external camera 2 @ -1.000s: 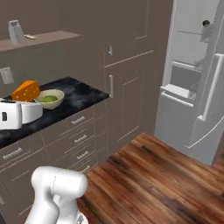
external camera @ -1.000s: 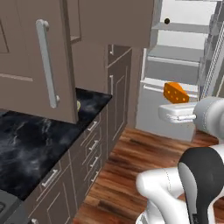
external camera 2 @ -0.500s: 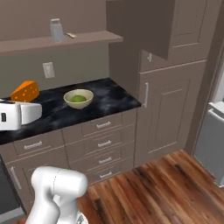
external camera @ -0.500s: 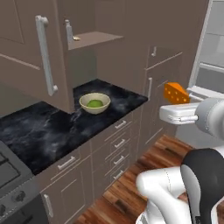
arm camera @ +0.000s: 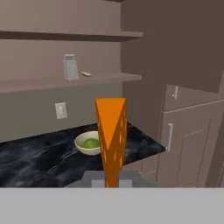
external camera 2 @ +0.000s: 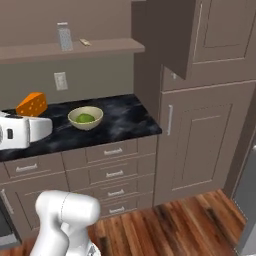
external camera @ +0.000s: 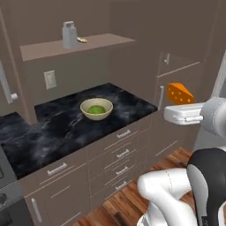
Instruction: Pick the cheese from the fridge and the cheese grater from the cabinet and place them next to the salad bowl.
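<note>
The cheese (arm camera: 111, 135) is clamped in the fingers (arm camera: 112, 178), held well off the counter (external camera: 66, 128) edge.

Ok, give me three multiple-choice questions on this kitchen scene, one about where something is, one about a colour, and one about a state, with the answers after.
1. Where does the small upright grey metal box grater stand?
A. on the long brown wooden shelf
B. on the black marbled counter
C. inside the bowl

2. What colour is the wedge of cheese?
A. white
B. orange
C. green

3. What is the state of the gripper?
A. open above the bowl
B. shut on nothing
C. shut on the cheese

Answers:
1. A: the grater stands on the shelf, beside a small tan scrap, above the counter.
2. B: the cheese is orange with holes, unlike the round cream bowl of green salad.
3. C: in the hand view the gripper clamps the base of the wedge, held clear of the counter.
</note>
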